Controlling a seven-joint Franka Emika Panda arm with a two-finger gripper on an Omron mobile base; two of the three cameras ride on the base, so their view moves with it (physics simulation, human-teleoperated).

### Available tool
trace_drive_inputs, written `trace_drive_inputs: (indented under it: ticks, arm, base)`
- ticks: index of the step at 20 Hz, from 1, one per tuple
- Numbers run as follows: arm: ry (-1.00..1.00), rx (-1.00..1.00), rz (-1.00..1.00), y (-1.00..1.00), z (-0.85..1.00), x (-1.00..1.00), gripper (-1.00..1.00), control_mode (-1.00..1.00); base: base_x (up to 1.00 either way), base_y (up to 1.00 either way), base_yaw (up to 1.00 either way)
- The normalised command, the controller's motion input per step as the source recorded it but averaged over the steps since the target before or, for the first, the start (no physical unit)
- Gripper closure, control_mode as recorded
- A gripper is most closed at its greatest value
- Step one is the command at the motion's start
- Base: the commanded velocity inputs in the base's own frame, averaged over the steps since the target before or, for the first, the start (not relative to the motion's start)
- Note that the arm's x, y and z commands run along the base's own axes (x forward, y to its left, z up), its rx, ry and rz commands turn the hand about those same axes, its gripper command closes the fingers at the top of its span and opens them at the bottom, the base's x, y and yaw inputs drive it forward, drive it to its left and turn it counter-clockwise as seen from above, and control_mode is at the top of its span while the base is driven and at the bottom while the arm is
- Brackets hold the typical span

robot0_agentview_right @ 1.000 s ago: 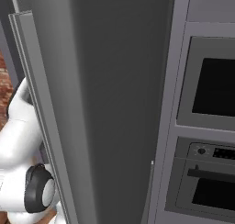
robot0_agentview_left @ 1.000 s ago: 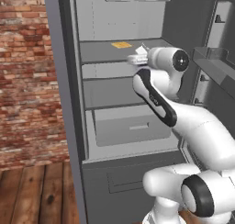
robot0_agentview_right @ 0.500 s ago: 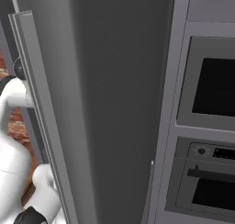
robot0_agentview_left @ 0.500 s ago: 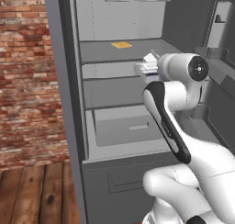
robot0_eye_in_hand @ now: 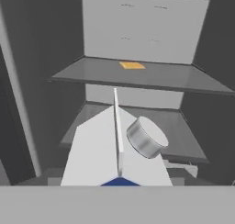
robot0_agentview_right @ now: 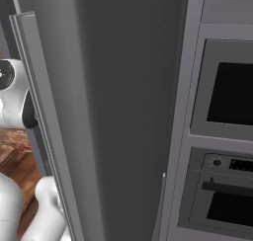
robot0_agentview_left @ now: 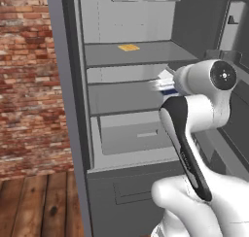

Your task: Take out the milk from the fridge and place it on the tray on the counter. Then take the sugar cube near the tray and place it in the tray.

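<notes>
The fridge stands open, with pale grey shelves and a drawer inside. My gripper is at the front of the middle shelf, largely hidden behind my own wrist, and is shut on the milk. A bit of the carton's blue band shows under its white top. In the hand view the milk is very close: gabled top, round grey cap, blue edge at the bottom. My fingertips are hidden under it. The tray, the counter and the sugar cube are out of view.
A flat yellow-orange item lies on the upper shelf. The open fridge door stands to my right, with built-in ovens beyond it. A brick wall and wooden floor lie left of the fridge.
My hand has drawn back to the right and slightly down, out toward the shelf's front edge, carrying the milk. The wrist and forearm have swung nearer the camera.
</notes>
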Motion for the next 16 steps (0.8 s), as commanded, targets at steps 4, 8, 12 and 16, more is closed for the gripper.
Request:
trace_drive_inputs:
  ticks: [4,8,12,16]
  arm:
    - [0.03,-0.02,0.00,0.00,-0.43,-0.51,1.00,-1.00]
    - [0.08,-0.02,0.00,0.00,-0.35,-0.39,1.00,-1.00]
    - [0.07,0.00,0.00,0.00,-0.29,-0.11,1.00,-1.00]
    - [0.00,0.00,0.00,0.00,-0.17,0.00,1.00,-1.00]
  base:
    - [0.00,0.00,0.00]
    - [0.00,0.00,0.00]
    - [0.00,0.00,0.00]
    - [0.00,0.00,0.00]
